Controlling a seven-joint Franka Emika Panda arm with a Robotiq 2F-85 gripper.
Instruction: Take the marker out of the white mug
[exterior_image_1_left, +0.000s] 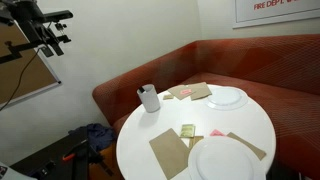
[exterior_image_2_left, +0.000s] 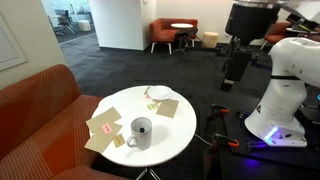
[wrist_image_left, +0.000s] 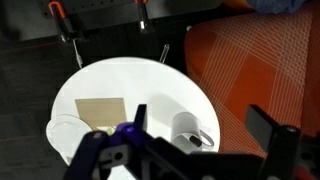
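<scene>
The white mug (exterior_image_1_left: 150, 100) stands upright near the edge of the round white table (exterior_image_1_left: 180, 115), on the side nearest the sofa. It also shows in another exterior view (exterior_image_2_left: 140, 132) and in the wrist view (wrist_image_left: 186, 128). The marker (exterior_image_1_left: 142, 91) stands in the mug, and its dark end pokes above the rim. In the wrist view its dark tip (wrist_image_left: 193, 139) lies inside the mug. My gripper (wrist_image_left: 205, 125) is open and empty. It hangs high above and off to the side of the table in both exterior views (exterior_image_1_left: 52, 40) (exterior_image_2_left: 236, 70).
Two white plates (exterior_image_1_left: 226, 97) (exterior_image_1_left: 222, 158) and brown napkins (exterior_image_1_left: 168, 152) lie on the table, with a small green item (exterior_image_1_left: 187, 131) and a pink one (exterior_image_1_left: 215, 133). A red-orange sofa (exterior_image_1_left: 250, 65) wraps around the table. The robot base (exterior_image_2_left: 285, 95) stands beside it.
</scene>
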